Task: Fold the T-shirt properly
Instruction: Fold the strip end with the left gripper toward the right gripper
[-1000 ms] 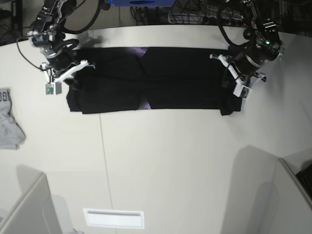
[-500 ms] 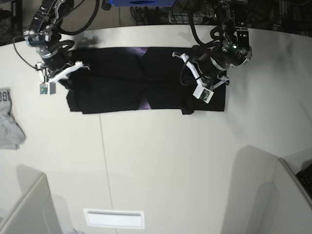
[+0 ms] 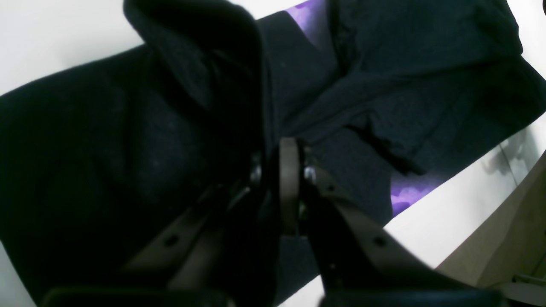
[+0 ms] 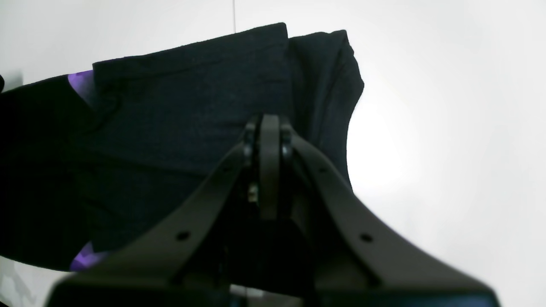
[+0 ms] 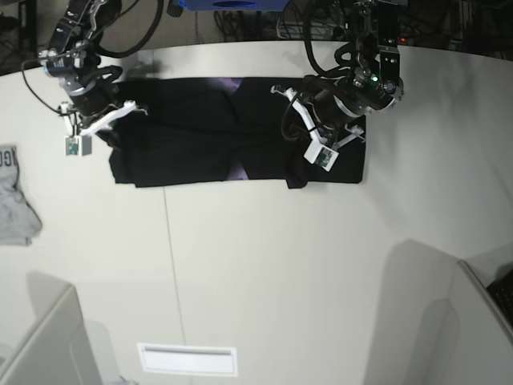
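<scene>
The black T-shirt (image 5: pixel 192 136) lies in a long band across the far part of the white table (image 5: pixel 256 265), with purple print showing at its folds (image 5: pixel 232 84). My left gripper (image 5: pixel 298 164) is shut on the shirt's right end and holds it raised over the shirt's right half. In the left wrist view the gripper (image 3: pixel 286 147) pinches black cloth (image 3: pixel 192 51) that drapes over it, and purple print (image 3: pixel 405 196) shows below. My right gripper (image 5: pixel 112 135) is at the shirt's left end. In the right wrist view it (image 4: pixel 269 123) is shut, with black cloth (image 4: pixel 183 106) beneath.
A small light-grey garment (image 5: pixel 12 200) lies at the table's left edge. Grey divider panels stand at the near left (image 5: pixel 40 345) and near right (image 5: pixel 473 321). A white rectangular plate (image 5: pixel 188 358) sits near the front edge. Cables and gear lie behind the table.
My left gripper has carried the shirt's right end leftward over the shirt, so the band is shorter on the right. My right gripper shifted slightly left and then held still.
</scene>
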